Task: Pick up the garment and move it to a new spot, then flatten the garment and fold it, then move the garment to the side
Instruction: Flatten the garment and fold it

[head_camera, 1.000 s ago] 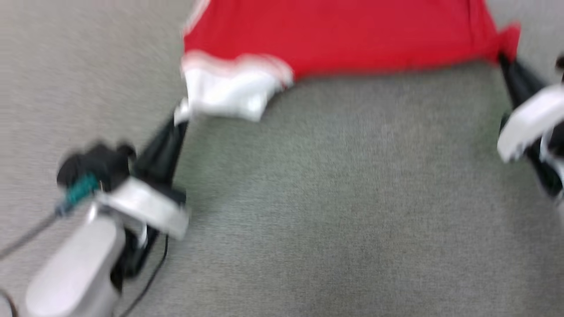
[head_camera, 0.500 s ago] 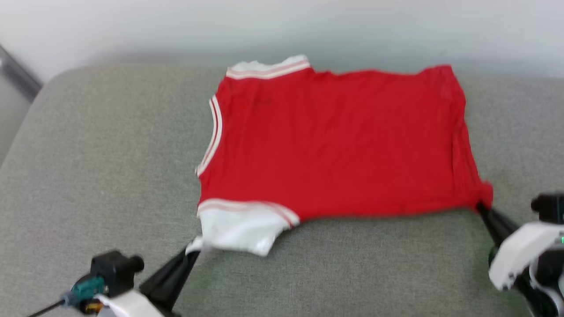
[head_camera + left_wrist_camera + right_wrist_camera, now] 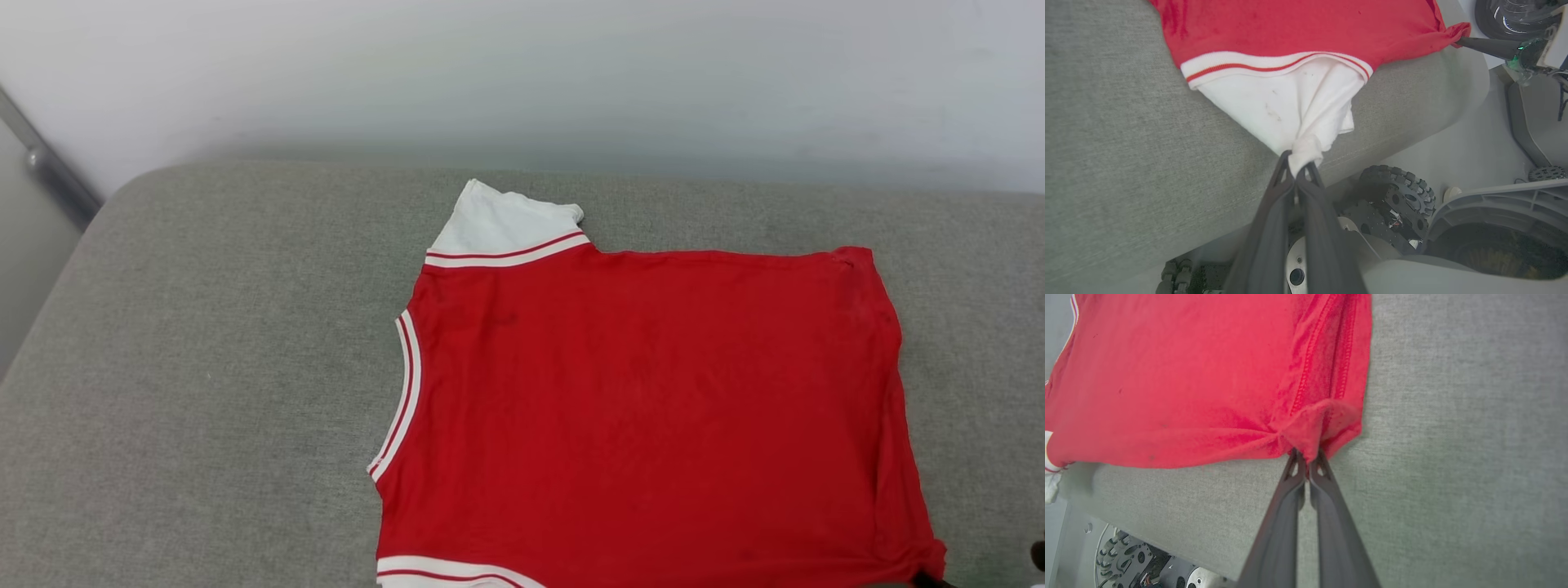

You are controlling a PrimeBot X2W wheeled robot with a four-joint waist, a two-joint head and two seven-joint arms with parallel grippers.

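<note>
The garment (image 3: 637, 408), a red jersey with white sleeves and striped trim, lies spread plain side up on a grey cushion (image 3: 229, 343). One white sleeve (image 3: 502, 224) points toward the wall. In the left wrist view my left gripper (image 3: 1299, 163) is shut on the bunched tip of the other white sleeve (image 3: 1282, 106) near the cushion's front edge. The right wrist view shows my right gripper (image 3: 1306, 455) shut on the gathered red hem corner (image 3: 1323, 420). That same gripper (image 3: 1478, 43) appears at the left wrist view's upper right, pulling the corner taut.
A pale wall (image 3: 522, 73) rises just behind the cushion, and a metal bar (image 3: 49, 171) runs diagonally at the far left. Below the cushion's front edge sit the robot's base and a black wheel (image 3: 1400, 196). Bare cushion lies left of the jersey.
The head camera has tilted up, so the jersey has slid down the picture and both grippers have left its lower edge. Both grips on the jersey look unchanged.
</note>
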